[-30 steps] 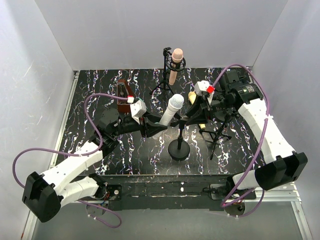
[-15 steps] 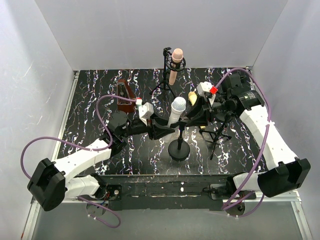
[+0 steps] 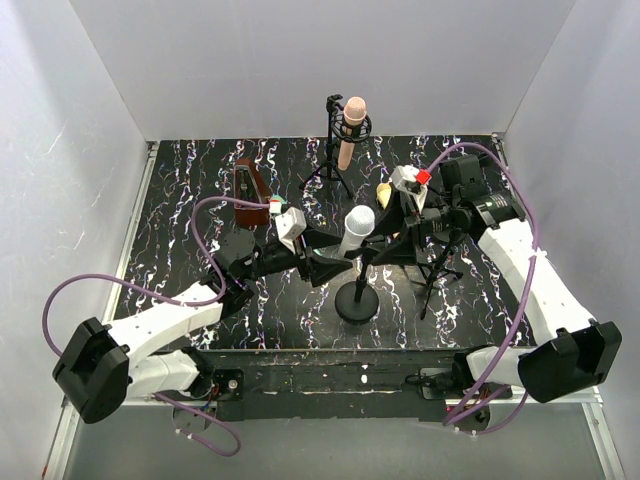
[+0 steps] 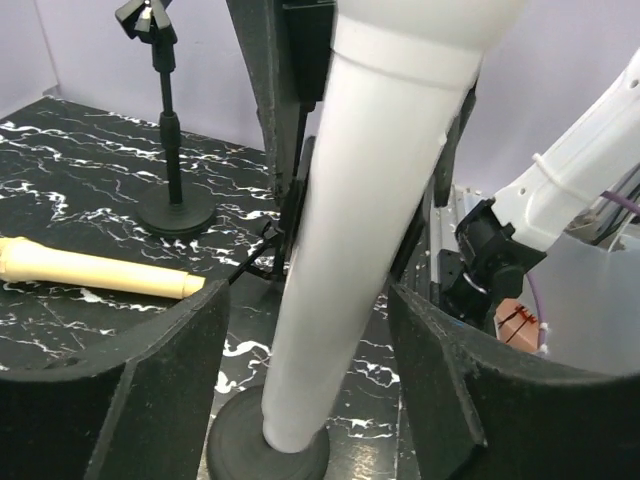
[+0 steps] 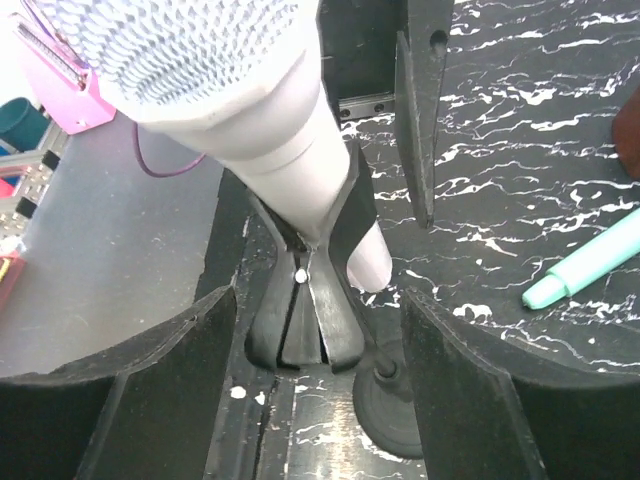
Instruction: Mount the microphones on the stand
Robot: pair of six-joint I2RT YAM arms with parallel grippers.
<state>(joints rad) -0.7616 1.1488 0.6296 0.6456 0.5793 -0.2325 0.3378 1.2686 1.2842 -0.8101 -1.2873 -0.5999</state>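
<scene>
The white microphone (image 3: 356, 227) sits tilted in the black clip (image 5: 315, 300) of a round-based stand (image 3: 357, 300). My left gripper (image 3: 335, 262) is open. Its fingers (image 4: 175, 340) flank the microphone's body (image 4: 370, 200) with a gap on each side. From the right, my right gripper (image 3: 385, 250) is also open, its fingers (image 5: 450, 350) standing apart on either side of the clip. A peach-pink microphone (image 3: 350, 130) is held in a tripod stand at the back. A yellow one (image 4: 100, 270) and a teal one (image 5: 590, 262) lie on the table.
A brown triangular block (image 3: 250, 185) stands at the back left. A black tripod stand (image 3: 435, 270) is under my right arm. In the left wrist view another round-based stand (image 4: 170, 130) shows beyond the yellow microphone. White walls enclose the marbled table (image 3: 180, 180).
Both grippers have opened. The left one let go of the white microphone, which sits tilted in the clip. The right one let go of the clip.
</scene>
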